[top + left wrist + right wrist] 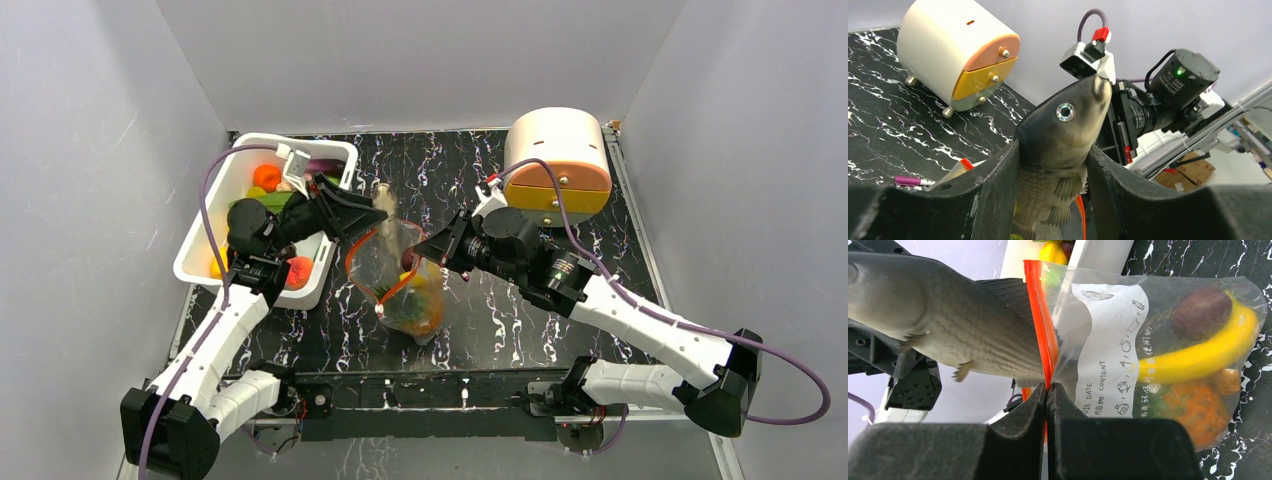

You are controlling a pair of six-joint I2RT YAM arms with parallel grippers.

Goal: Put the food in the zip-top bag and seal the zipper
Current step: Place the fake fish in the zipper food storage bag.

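My left gripper (362,215) is shut on a grey toy fish (384,204) and holds it head-up, tail down at the mouth of the clear zip-top bag (408,285). In the left wrist view the fish (1058,125) sits between my fingers (998,175). My right gripper (1048,388) is shut on the orange-red zipper (1039,320) and holds that side of the bag's mouth up. The bag (1108,340) holds a yellow banana (1208,354), an orange fruit (1193,410) and a dark brown fruit (1200,312). The fish's tail (1013,360) reaches the zipper.
A white tub (198,252) at the left holds more toy food, such as an orange piece (266,177) and a red one (297,272). A round cream and orange drawer unit (558,160) stands at the back right. A purple pen (910,180) lies on the black marbled table.
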